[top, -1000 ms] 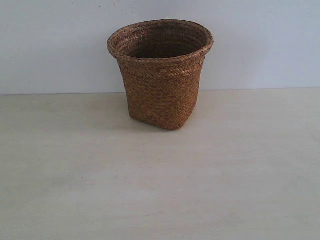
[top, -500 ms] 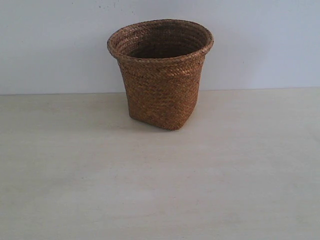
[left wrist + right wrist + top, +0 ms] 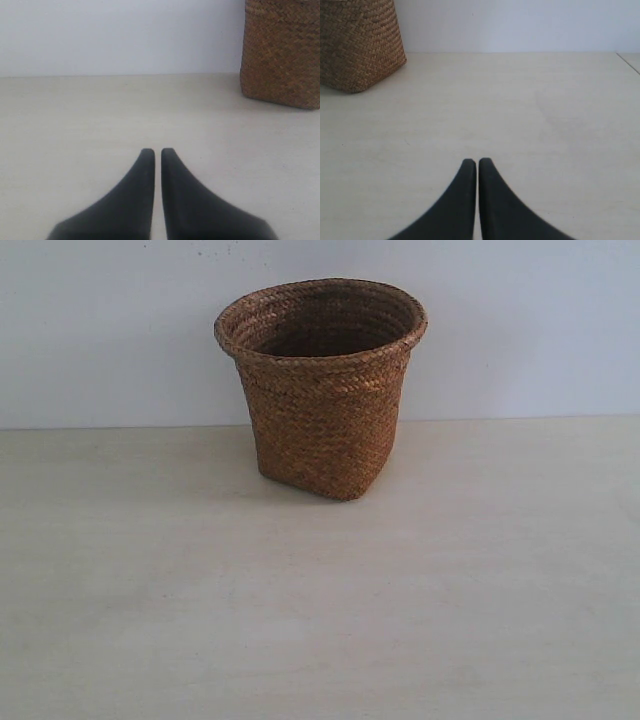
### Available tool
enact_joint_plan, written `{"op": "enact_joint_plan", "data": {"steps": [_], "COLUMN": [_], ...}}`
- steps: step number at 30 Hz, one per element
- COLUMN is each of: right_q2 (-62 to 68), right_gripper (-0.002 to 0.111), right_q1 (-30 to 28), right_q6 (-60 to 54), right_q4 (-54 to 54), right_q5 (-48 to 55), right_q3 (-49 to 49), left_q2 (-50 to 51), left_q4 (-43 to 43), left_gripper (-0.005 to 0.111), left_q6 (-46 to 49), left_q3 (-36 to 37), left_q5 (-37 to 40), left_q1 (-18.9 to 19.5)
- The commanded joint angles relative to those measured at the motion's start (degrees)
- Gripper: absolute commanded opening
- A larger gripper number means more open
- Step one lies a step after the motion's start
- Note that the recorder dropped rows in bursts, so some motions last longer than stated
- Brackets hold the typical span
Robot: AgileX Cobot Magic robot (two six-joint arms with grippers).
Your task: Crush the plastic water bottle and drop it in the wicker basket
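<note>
The brown wicker basket (image 3: 322, 390) stands upright at the back middle of the pale table, its flared braided rim facing up. Its woven side also shows in the left wrist view (image 3: 281, 52) and the right wrist view (image 3: 360, 44). No plastic water bottle shows in any view; what lies inside the basket is hidden. My left gripper (image 3: 157, 151) is shut with nothing between its black fingers, well above bare table well short of the basket. My right gripper (image 3: 477, 162) is likewise shut and empty over bare table. Neither gripper appears in the exterior view.
A pale wooden table (image 3: 320, 620) runs up to a plain light wall (image 3: 520, 320). The table's corner edge (image 3: 629, 64) shows far out in the right wrist view.
</note>
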Motion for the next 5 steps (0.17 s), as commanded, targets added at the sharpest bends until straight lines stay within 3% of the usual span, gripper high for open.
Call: {"op": "enact_joint_plan", "data": {"steps": [1, 5], "right_q2": [-0.4, -0.4], "right_gripper": [0.000, 0.000], "right_q1": [-0.2, -0.2], "right_q6": [-0.4, -0.4], "right_q4": [-0.5, -0.5], "right_q5": [-0.2, -0.2], "right_q3": [0.0, 0.0], "left_q2": [-0.2, -0.2], "left_q4": [0.1, 0.1], "left_gripper": [0.004, 0.004], "left_q6": [-0.4, -0.4], "left_q3": [0.2, 0.2], "left_q5": [-0.4, -0.4], "left_q1": [0.2, 0.2]}}
